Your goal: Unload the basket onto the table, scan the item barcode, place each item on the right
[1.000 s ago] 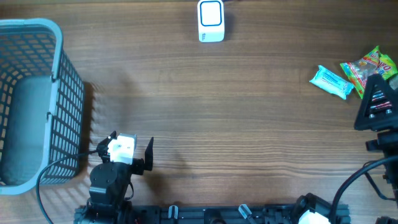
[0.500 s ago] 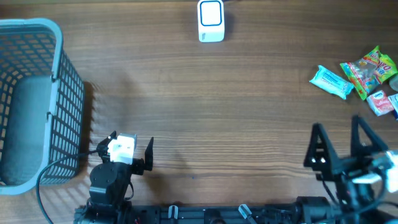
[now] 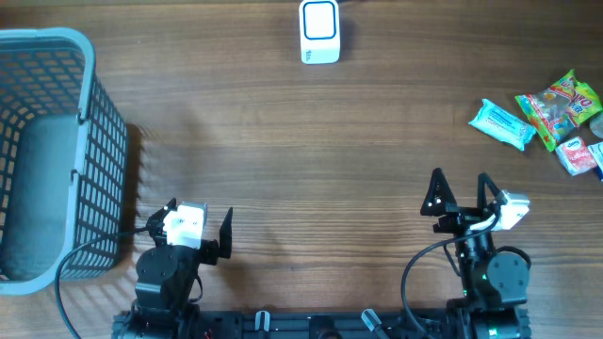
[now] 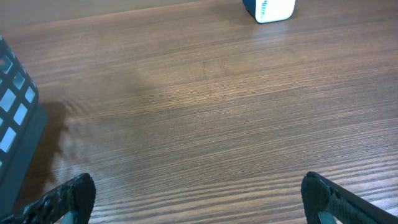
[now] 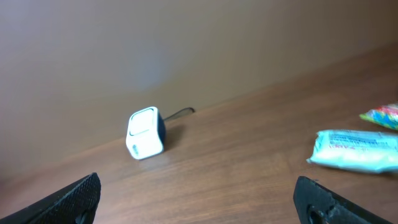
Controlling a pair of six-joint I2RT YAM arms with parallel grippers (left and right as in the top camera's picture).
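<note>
Overhead: the left claw [image 3: 200,209] and the right claw [image 3: 460,188] both gape wide, holding nothing. The blue packet [image 3: 502,124] lies far right, well apart from the scanner [image 3: 319,31]. The right arm has pulled back from the packets. Both wrist views: fingers spread above the table [image 4: 205,124].

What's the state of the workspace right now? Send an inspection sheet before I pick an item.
Surface: wooden table, bare across the middle.
Job's things: white scanner at the far edge; light-blue packet, snack bag and red-and-white packet grouped at the right edge.
Clutter: nothing seen; a grey-blue basket stands at the left.
Grippers: left gripper and right gripper both open, holding nothing, near the front edge.
Cables: left arm cable loops beside the basket; right arm cable loops by its base; scanner cord runs behind the scanner.
Surroundings: plain wall behind the table.
</note>
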